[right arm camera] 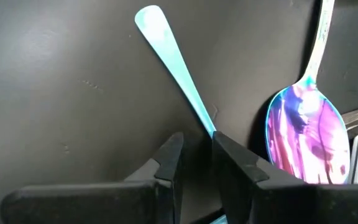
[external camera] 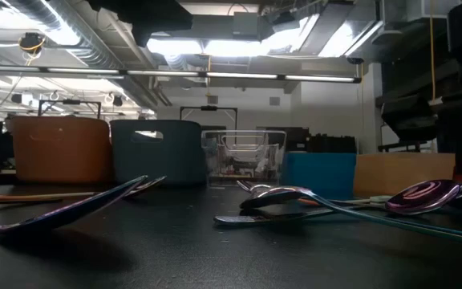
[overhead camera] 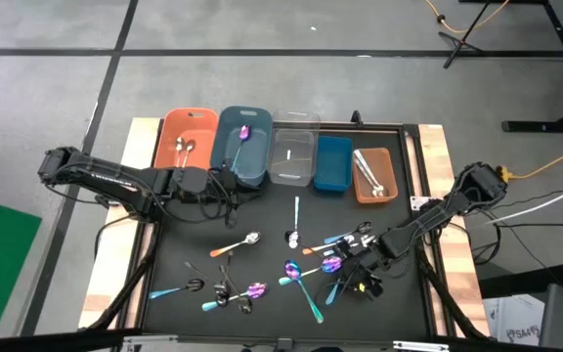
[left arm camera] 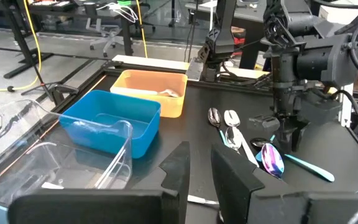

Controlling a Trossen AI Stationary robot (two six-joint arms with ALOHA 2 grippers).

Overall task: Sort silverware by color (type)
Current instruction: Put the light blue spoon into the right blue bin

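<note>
Right gripper [right arm camera: 196,163] sits low on the worktop [overhead camera: 262,210] among the scattered silverware, its fingers a narrow gap apart and straddling the teal handle [right arm camera: 178,78] of a spoon lying flat; whether the pads already bite on it I cannot tell. Just beside that gripper, touching the same cluster, lies an iridescent purple spoon [right arm camera: 304,134], bowl up. Farther out, more mixed spoons and utensils [overhead camera: 238,293] spread over the near half of the worktop. Well beyond them stands the row of bins, where the left gripper [left arm camera: 197,171] hovers by the grey-blue bin [overhead camera: 333,164], fingers slightly apart and empty. The step in hand looks like a pick-up of the teal-handled spoon; next would be a firm squeeze, a clean lift clear of the neighbouring spoon, then a carry to the grey-blue bin [overhead camera: 242,147], which already holds a purple spoon.
</note>
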